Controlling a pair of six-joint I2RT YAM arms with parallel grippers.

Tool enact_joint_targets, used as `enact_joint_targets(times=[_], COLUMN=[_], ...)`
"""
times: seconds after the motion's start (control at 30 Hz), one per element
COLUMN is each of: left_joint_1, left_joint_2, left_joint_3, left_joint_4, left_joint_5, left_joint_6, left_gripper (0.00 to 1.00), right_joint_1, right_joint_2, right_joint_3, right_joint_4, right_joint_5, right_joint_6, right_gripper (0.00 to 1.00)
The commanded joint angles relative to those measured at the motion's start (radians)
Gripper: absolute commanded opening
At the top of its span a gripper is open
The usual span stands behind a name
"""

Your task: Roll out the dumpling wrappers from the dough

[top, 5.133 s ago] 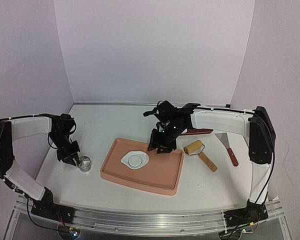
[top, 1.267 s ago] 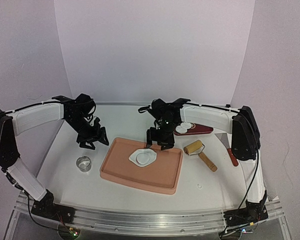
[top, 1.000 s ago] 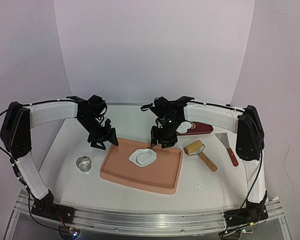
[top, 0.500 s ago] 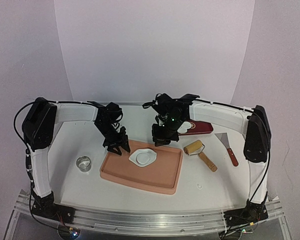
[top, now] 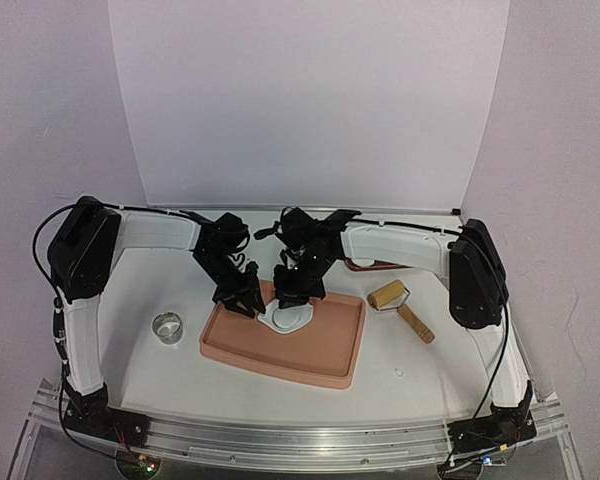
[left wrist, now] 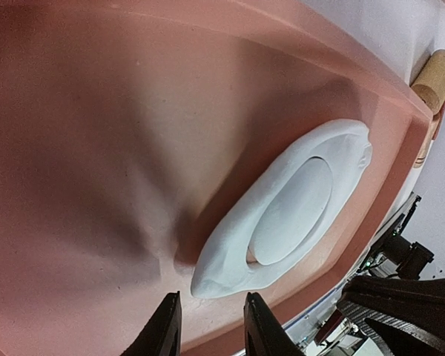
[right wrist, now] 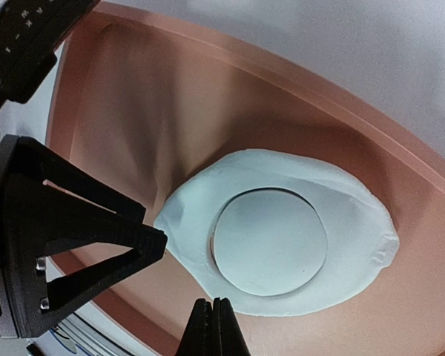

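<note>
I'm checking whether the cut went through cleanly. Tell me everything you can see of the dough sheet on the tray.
The dough is a soft, white, matte sheet of irregular oval outline, lying flat toward the far side of the pink tray. A neat round wrapper sits in its middle, outlined by a thin seam that gapes slightly on one side. The left pincer hovers open beside one end, not gripping it.

The white-shelled left arm (top: 155,230) and right arm (top: 395,240) are carrying bulky matte black joint housings (top: 80,250), with thin black cables (top: 57,320) trailing alongside; the left gripper (left wrist: 211,315) is showing slim black tapered fingers (left wrist: 165,330).
</note>
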Motion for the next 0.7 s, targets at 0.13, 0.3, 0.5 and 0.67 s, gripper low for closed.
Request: enact_joint_targets(times=[0.13, 0.3, 0.5, 0.67], left_joint_1=[-0.012, -0.015, -0.016, -0.016], left_joint_2=[0.032, 0.034, 0.027, 0.016], left_joint_3=[-0.010, -0.002, 0.008, 0.013], left_joint_4=[0.040, 0.042, 0.048, 0.050], left_joint_5=[0.012, -0.003, -0.022, -0.029], left_joint_6=[-0.026, -0.029, -0.040, -0.042], left_gripper=[0.30, 0.25, 0.14, 0.10], right_joint_1=[-0.003, -0.003, -0.003, -0.003], right_joint_2=[0.019, 0.043, 0.068, 0.078], right_joint_3=[-0.057, -0.058, -0.059, -0.055], right_joint_4=[0.080, 0.090, 0.098, 0.098], right_joint_5=[-0.034, -0.039, -0.041, -0.036], right_joint_6=[0.025, 0.023, 0.019, 0.020], right_gripper=[0.00, 0.00, 0.00, 0.00])
